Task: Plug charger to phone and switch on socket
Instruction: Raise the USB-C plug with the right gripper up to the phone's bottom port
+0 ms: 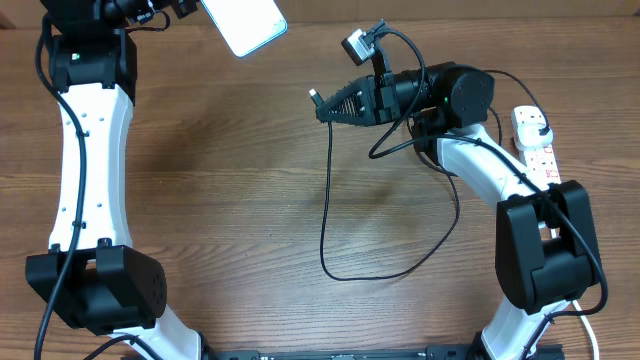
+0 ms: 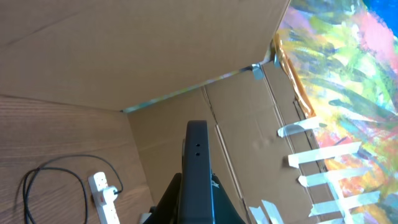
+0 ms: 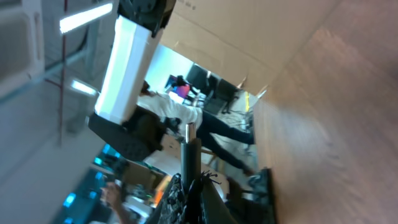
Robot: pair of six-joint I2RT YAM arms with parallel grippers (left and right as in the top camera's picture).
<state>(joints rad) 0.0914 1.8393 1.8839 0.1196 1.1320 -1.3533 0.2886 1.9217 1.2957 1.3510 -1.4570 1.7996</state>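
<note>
Charger [image 1: 326, 200]: thin, limp, light cable, probably best held by the stiff connector tip [image 1: 314, 97]. Sits clamped there in the closed right gripper [image 1: 328, 108], above mid-table, long axis pointing left toward the phone [image 1: 245, 24]. Trails down in a loop, then right to the socket [image 1: 543, 158]. Left gripper [image 2: 196, 202] clamped on phone, raised at far edge.

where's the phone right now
Overhead, the phone is at the top edge, left of centre, held in the left gripper, with the charger tip to its lower right.
</note>
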